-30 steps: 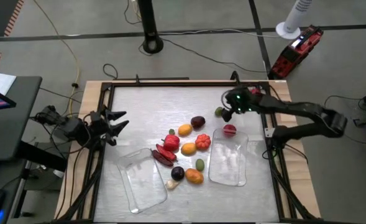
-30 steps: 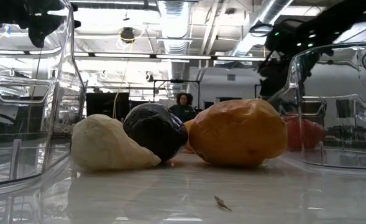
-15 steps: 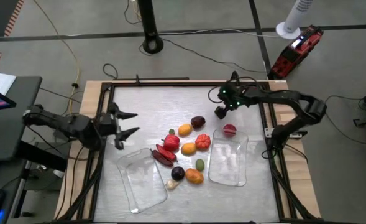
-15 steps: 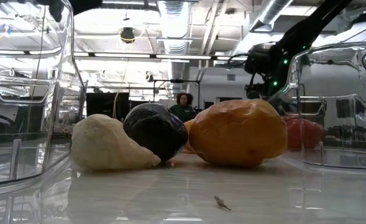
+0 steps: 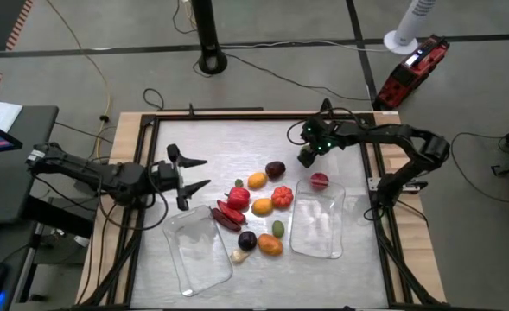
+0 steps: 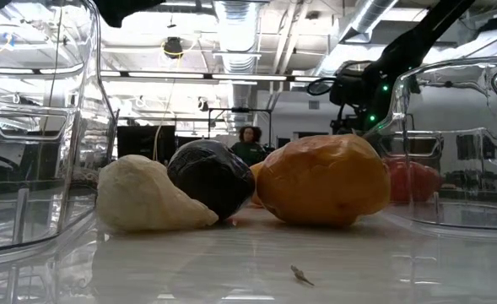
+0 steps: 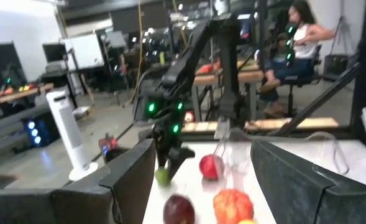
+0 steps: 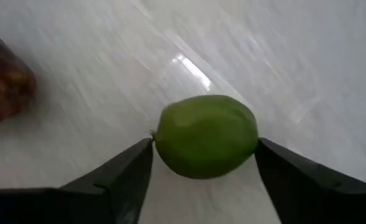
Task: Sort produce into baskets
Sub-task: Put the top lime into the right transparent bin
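The right hand (image 8: 204, 180), wide apart a second ago, has closed on the round green toy fruit (image 8: 206, 135); the left hand (image 5: 194, 173), released, has advanced over the counter (image 5: 237, 138).

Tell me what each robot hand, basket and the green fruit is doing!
right gripper: fingers touching both sides of the green fruit.
left gripper: open, holding nothing.
left basket: nothing inside.
right basket: nothing inside.
green fruit: on the table.
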Robot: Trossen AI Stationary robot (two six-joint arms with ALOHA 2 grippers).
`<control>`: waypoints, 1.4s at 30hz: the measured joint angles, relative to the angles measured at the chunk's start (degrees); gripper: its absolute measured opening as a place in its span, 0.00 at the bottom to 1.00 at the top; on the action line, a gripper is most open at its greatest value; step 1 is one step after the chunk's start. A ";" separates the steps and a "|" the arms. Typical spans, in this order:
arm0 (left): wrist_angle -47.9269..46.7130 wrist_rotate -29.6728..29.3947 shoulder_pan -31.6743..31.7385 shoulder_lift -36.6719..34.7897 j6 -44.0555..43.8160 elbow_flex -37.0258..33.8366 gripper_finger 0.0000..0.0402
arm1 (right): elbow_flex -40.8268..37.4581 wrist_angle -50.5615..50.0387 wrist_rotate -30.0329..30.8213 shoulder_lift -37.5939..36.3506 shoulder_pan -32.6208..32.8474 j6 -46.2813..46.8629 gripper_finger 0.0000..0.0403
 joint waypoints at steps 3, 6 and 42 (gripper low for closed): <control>2.50 0.95 0.00 0.01 0.71 0.01 0.63 | 0.00 0.44 0.02 0.00 0.43 -0.90 0.63; 5.21 1.38 -0.02 0.01 1.73 -0.01 0.63 | 0.00 0.41 0.02 0.00 1.00 -1.12 0.56; 7.14 1.26 -0.02 0.20 -2.13 0.02 0.63 | 13.73 -41.38 12.46 -20.82 48.29 30.45 0.82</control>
